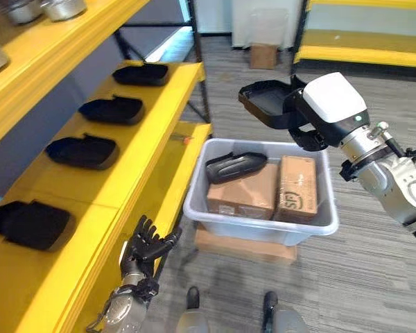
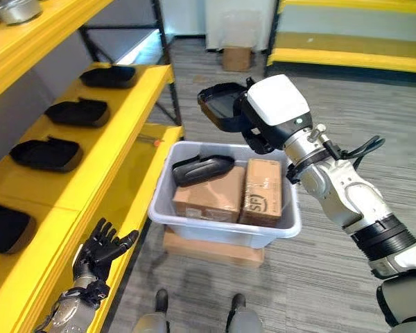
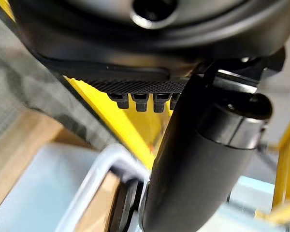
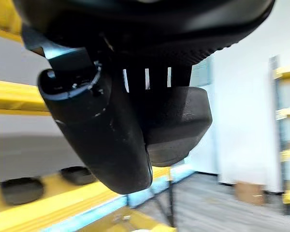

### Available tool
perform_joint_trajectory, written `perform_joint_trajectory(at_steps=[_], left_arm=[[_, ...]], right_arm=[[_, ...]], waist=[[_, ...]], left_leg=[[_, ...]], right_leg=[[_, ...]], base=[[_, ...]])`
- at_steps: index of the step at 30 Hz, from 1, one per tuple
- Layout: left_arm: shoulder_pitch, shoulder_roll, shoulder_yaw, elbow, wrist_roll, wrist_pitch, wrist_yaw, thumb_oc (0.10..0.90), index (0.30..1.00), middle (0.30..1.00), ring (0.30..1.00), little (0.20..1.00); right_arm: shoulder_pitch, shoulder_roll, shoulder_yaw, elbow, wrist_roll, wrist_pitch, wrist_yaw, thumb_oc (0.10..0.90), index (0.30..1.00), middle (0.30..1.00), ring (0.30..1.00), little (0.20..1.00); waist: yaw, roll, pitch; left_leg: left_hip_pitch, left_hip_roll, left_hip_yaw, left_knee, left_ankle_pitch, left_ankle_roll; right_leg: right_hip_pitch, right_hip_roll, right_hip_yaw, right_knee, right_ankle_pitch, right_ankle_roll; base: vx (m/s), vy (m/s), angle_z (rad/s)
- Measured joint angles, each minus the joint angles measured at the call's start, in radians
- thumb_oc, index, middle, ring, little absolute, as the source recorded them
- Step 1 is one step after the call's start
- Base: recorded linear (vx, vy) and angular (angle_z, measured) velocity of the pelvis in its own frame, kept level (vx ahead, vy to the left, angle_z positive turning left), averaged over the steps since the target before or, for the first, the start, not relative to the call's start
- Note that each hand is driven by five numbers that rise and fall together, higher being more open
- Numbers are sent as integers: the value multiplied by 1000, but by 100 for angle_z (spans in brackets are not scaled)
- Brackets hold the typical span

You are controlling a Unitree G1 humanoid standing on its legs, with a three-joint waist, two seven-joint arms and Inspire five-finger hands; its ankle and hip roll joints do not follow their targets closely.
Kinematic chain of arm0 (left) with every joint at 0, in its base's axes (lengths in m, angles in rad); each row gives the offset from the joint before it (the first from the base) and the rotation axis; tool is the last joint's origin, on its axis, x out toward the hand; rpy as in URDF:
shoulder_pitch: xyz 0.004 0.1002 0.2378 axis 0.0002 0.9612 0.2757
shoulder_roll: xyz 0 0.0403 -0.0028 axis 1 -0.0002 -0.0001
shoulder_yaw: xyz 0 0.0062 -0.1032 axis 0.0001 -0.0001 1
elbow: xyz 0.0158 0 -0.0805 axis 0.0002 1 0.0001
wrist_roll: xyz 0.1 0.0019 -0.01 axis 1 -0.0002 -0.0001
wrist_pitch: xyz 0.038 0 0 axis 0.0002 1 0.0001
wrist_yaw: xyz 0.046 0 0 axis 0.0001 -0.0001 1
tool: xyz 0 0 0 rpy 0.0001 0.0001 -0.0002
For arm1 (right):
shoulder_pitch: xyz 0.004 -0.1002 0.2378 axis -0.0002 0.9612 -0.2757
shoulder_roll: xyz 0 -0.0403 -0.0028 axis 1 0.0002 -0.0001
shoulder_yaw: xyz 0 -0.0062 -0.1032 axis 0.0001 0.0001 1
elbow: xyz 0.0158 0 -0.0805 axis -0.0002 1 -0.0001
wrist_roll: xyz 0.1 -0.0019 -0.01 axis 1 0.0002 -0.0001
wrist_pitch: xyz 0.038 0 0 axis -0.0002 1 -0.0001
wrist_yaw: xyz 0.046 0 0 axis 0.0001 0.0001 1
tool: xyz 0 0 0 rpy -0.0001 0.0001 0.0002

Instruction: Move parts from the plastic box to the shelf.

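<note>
Parts sit in two places: four already lined up on the yellow shelf [image 1: 152, 132], one still lying on cartons in the plastic box [image 1: 263, 222]. The right robot hand [image 1: 312, 114] is clamped on another black part [image 1: 267, 103], held clear above the box for carrying across. The left robot hand [image 1: 144, 251] hangs by the shelf, fingers spread.

A warehouse or workshop: yellow shelves [image 1: 135, 149] on the left hold black parts [image 1: 82, 151]; more racking [image 1: 364, 41] stands far right.
</note>
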Motion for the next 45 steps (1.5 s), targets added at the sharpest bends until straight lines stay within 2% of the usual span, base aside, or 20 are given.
perform_joint_trajectory(at_steps=[1,2,3,4,5,6,7,8,10,11,12,13,14,16,17,20,21,28,37,45], left_arm=[[21,14,-10,-19,0,-2,-9,900,1000,1000,1000,1000],[24,25,-9,-36,0,-8,-17,900,1000,1000,1000,1000],[17,35,-11,-40,0,-10,-21,900,1000,1000,1000,1000],[-17,45,-17,-28,-1,-8,-23,900,1000,1000,1000,1000],[-41,44,-30,-15,-1,-5,-24,900,1000,1000,1000,1000],[-56,40,-50,-8,-2,3,-24,900,1000,1000,1000,1000],[-65,35,-73,-11,-6,5,-32,900,1000,1000,1000,1000],[-70,33,-91,-18,-12,5,-48,900,1000,1000,1000,1000],[-59,32,-111,-52,-32,4,-67,900,1000,1000,1000,1000],[-65,33,-124,-60,-32,7,-68,900,1000,1000,1000,1000],[-76,33,-134,-64,-31,7,-67,900,1000,1000,1000,1000],[-95,37,-125,-64,-30,7,-68,900,1000,1000,1000,1000],[-97,39,-105,-63,-30,7,-66,900,1000,1000,1000,1000],[-70,66,-64,-58,-27,13,-66,900,1000,1000,1000,1000],[-62,81,-50,-57,-27,13,-65,900,1000,1000,1000,1000],[-37,102,-13,-58,-26,12,-65,900,1000,1000,1000,1000],[-34,102,-23,-58,-26,13,-66,900,1000,1000,1000,1000],[-34,94,-24,-60,13,16,-67,900,1000,1000,1000,1000],[-35,84,-21,-60,22,16,-66,900,1000,1000,1000,1000],[-37,77,-25,-55,24,16,-61,900,1000,1000,1000,1000]], right_arm=[[8,-18,2,-5,-12,0,-1,400,300,300,300,300],[15,-18,-6,-8,-27,6,-2,400,300,300,300,300],[20,-16,-8,-8,-38,8,-6,400,300,300,300,300],[27,-13,-10,-8,-39,11,-7,400,300,300,300,300],[46,-6,-19,-8,-47,11,-7,400,300,300,300,300],[75,-6,-36,-10,-56,8,-7,400,300,300,300,300],[113,-17,-53,-28,-69,8,-7,400,300,300,300,300],[159,-30,-99,-44,-76,7,-7,400,300,300,300,300],[215,-28,-176,-78,-76,17,-9,400,300,300,300,300],[243,-24,-227,-98,-77,21,-11,400,300,300,300,300],[267,-23,-267,-112,-77,37,-19,400,300,300,300,300],[292,3,-299,-110,-76,47,-22,400,300,300,300,300],[309,52,-314,-109,-75,51,-22,400,300,300,300,300],[326,77,-313,-117,-76,23,-22,400,300,300,300,300],[322,77,-313,-120,-76,15,-23,400,300,300,300,300],[322,86,-313,-114,-76,22,-21,400,300,300,300,300],[323,92,-313,-112,-76,27,-21,400,300,300,300,300],[322,143,-310,-111,-114,23,-16,400,300,300,300,300],[320,143,-308,-112,-117,26,-9,400,300,300,300,300],[238,151,-193,-103,-118,36,-5,400,300,300,300,300]], waist=[[30,19,0],[8,11,1],[10,2,5],[5,-49,30],[6,-67,36],[-8,-70,36],[-57,-71,36],[-91,-64,33],[-96,-38,14],[-113,5,-8],[-138,18,-16],[-139,-13,-15],[-117,-52,-17],[-93,-97,-30],[-82,-103,-34],[-43,-111,-36],[-43,-117,-35],[-45,-219,-85],[-40,-229,-93],[-22,-234,-93]], left_leg=[[-2,-4,4,-49,163,87],[-7,-7,3,-69,188,55],[-19,-11,44,-76,34,116],[-54,-32,105,14,-26,114],[-72,-27,158,124,-51,67],[-68,1,222,219,-74,30],[-27,52,313,317,-92,-20],[25,84,336,347,-95,-45],[152,88,288,238,-85,-82],[195,76,286,140,-56,-88],[224,59,301,44,-70,-92],[227,21,293,7,-72,-96],[231,-3,296,8,-71,-97],[231,-40,290,10,-77,-87],[230,-45,289,9,-79,-84],[230,-49,281,5,-84,-78],[232,-51,280,6,-83,-80],[231,-54,288,5,-75,-87],[232,-57,266,10,-67,-84],[223,-87,249,18,-74,-67]], right_leg=[[-14,11,-26,24,-2,-40],[-18,-24,-72,24,-12,-36],[-36,-38,-86,31,-18,-59],[-38,-110,-126,24,3,-63],[-17,-136,-158,-24,38,-62],[23,-149,-198,-82,68,-53],[103,-176,-283,-159,100,-38],[156,-176,-331,-188,116,-13],[152,-171,-341,-193,131,8],[144,-172,-361,-187,150,36],[133,-181,-389,-166,154,48],[119,-214,-367,-163,170,69],[118,-232,-349,-179,188,72],[127,-256,-292,-207,217,71],[129,-258,-283,-210,219,72],[145,-256,-274,-231,233,118],[149,-257,-274,-235,239,116],[163,-243,-263,-287,276,114],[188,-247,-281,-294,283,116],[197,-280,-291,-295,292,125]], base=[[-260,-141,93],[-204,-101,105],[-127,-78,121],[-132,-39,105],[-116,8,104],[-122,73,155],[-70,113,188],[-30,173,182],[12,181,75],[73,186,67],[57,121,87],[83,211,54],[28,147,16],[8,155,9],[-7,147,18],[-21,139,8],[-48,150,2],[-32,104,-6],[-33,76,6],[-10,113,7]])
